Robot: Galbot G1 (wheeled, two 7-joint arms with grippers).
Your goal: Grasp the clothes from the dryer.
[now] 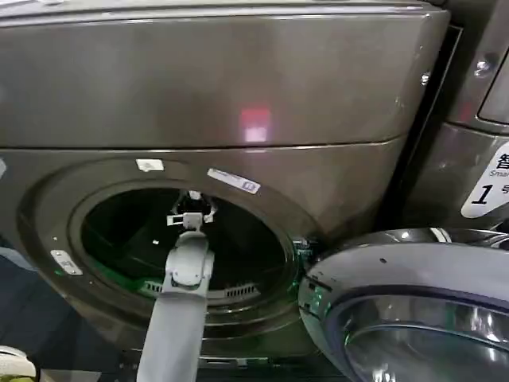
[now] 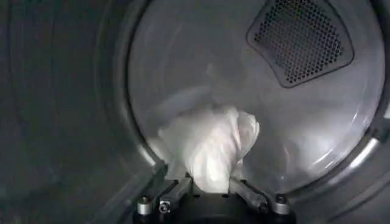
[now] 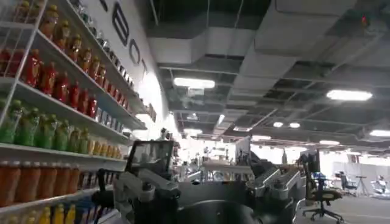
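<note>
White clothes [image 2: 210, 149] | in left gripper [image 2: 210, 187] | inside dryer [image 1: 223, 103]

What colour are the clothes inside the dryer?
The clothes are pale white, best seen in the left wrist view, between the left end effector's fingers.

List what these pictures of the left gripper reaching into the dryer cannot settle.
- Head view: the clothes lie hidden in the dark drum of the dryer, past the left gripper.
- Left wrist view: the clothes cover the fingertips, hiding the grip.
- Right wrist view: the dryer is out of view.
</note>
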